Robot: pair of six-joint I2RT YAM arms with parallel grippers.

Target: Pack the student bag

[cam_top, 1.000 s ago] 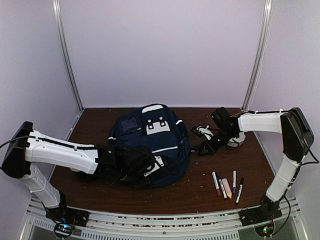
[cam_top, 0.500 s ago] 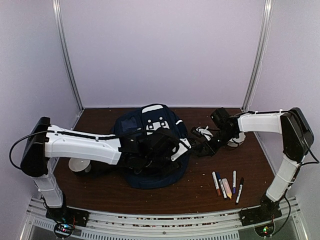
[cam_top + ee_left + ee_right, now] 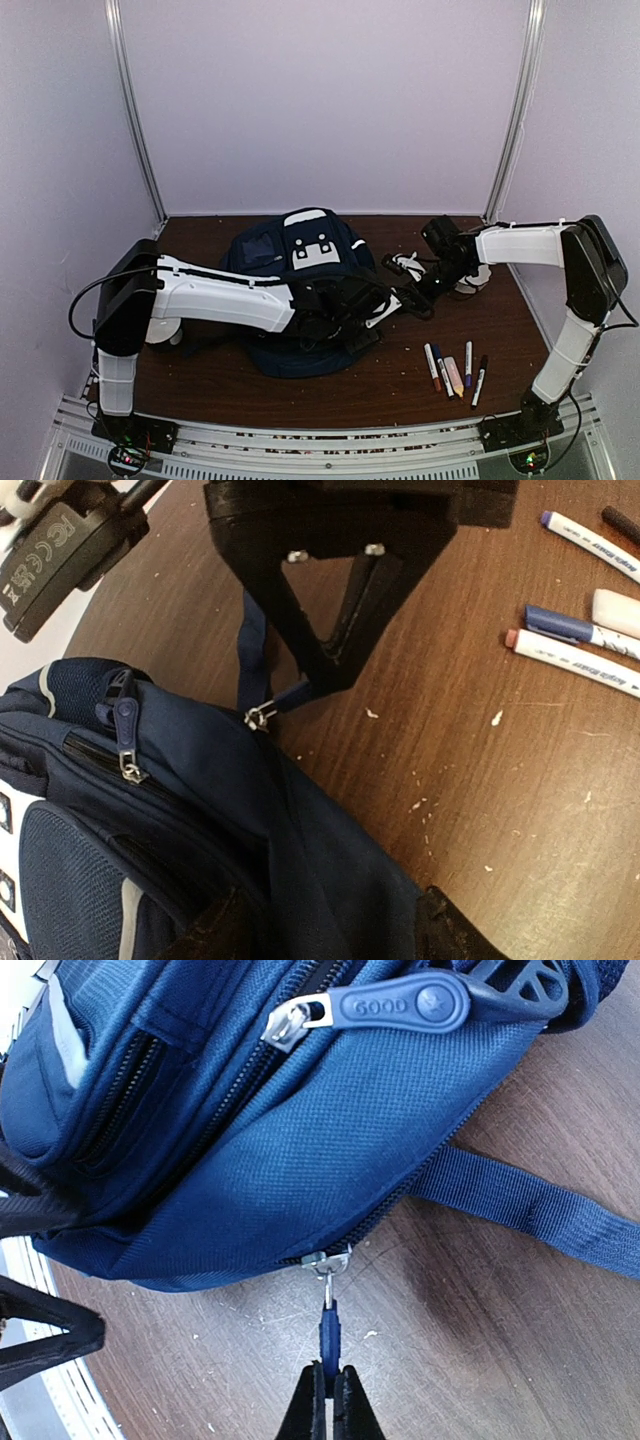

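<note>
- The bag [image 3: 262, 270] lies in the middle of the frame on the brown table [image 3: 380, 395].
- The left arm [image 3: 220, 298] reaches from the lower left across the bag's lower half.
- The left gripper [image 3: 388, 306] is at the bag's right edge.
- The right arm [image 3: 520, 243] comes in from the right. The right gripper [image 3: 420, 292] is just beside the left one; its jaws are too small to read.
- Markers [image 3: 455, 373] lie side by side at the lower right, well apart from the bag.
- A white object [image 3: 160, 335] shows under the left arm.

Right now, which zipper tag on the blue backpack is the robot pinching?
The thin dark-blue tag hanging from the navy fabric backpack's lowest zipper, pinched in the right tool. The big rubber tag above lies free.
</note>
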